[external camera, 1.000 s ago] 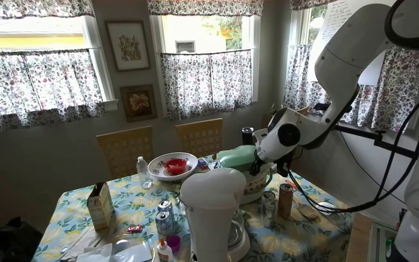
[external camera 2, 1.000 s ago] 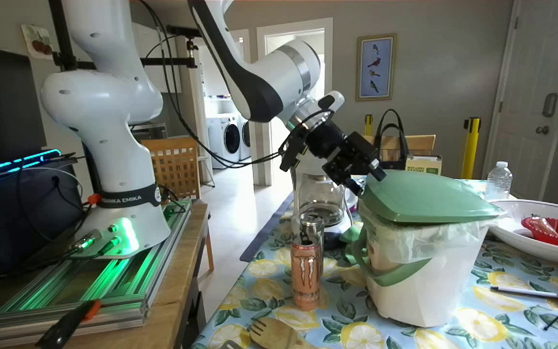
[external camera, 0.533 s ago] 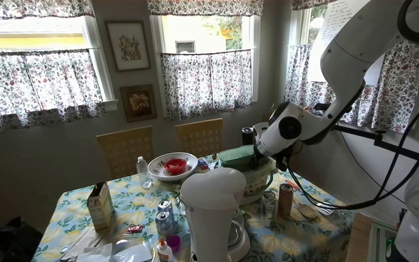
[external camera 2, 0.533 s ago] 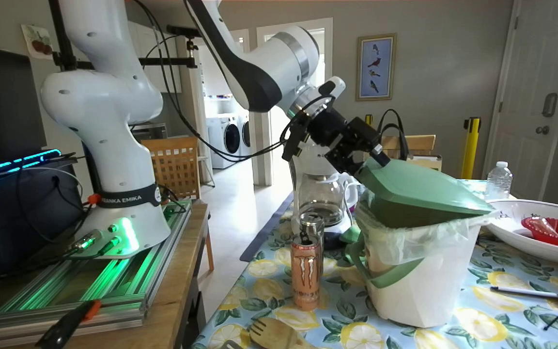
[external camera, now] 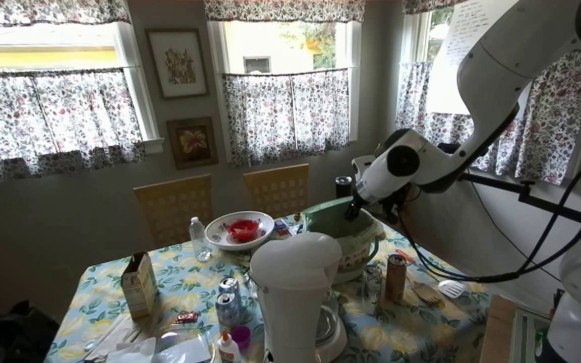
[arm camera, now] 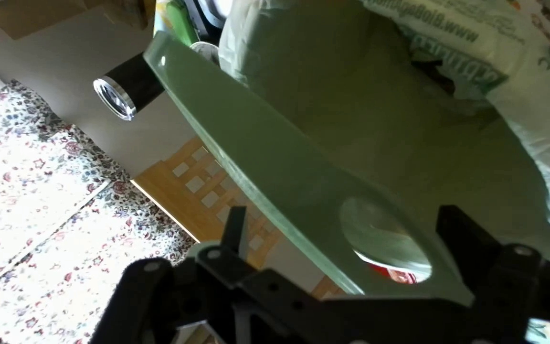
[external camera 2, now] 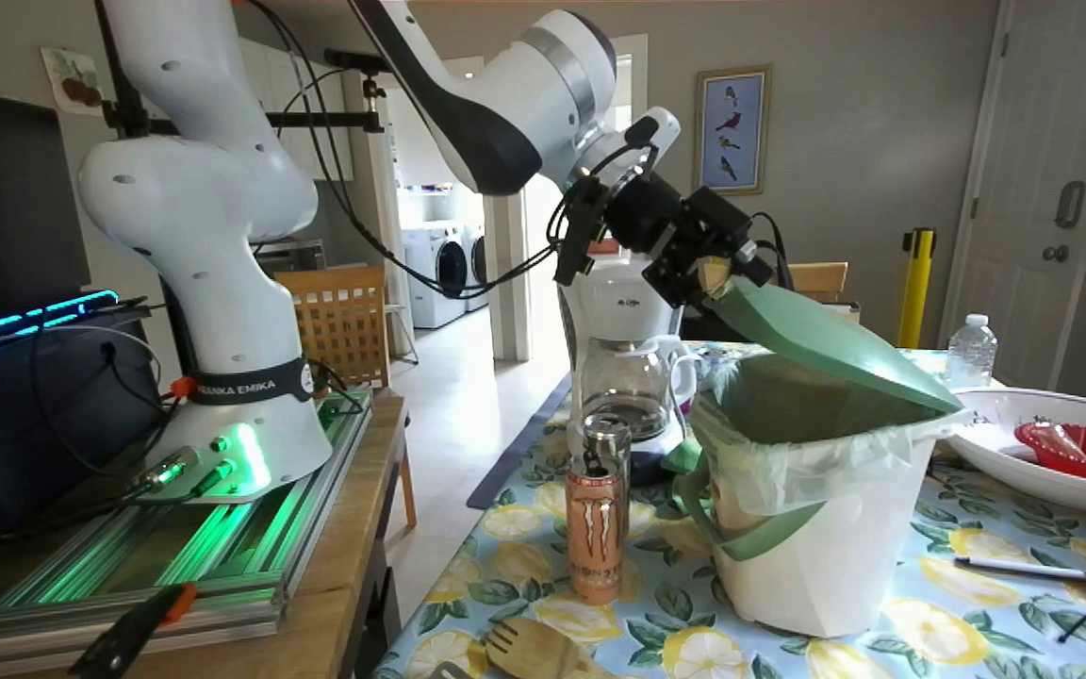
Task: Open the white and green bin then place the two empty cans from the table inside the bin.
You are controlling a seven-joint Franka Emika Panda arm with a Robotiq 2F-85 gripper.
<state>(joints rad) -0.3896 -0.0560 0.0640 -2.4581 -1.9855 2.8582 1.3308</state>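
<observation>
The white and green bin stands on the floral table, with a whitish liner over its rim. Its green lid is tilted up at the robot's side, so the mouth shows; it also shows from inside in the wrist view. My gripper is at the lid's raised edge. In the wrist view the fingers stand wide apart with the lid's edge between them. An orange can and a silver can stand upright beside the bin; both also show in an exterior view.
A white coffee maker stands close to the bin. A white bowl holding a red bowl is on its far side. Two blue cans, a bottle and a wooden fork-spoon are on the table.
My gripper has risen, and the lid's robot-side edge has swung up with it, from nearly closed to clearly tilted. The bin's mouth is now visible. The cans have not moved.
</observation>
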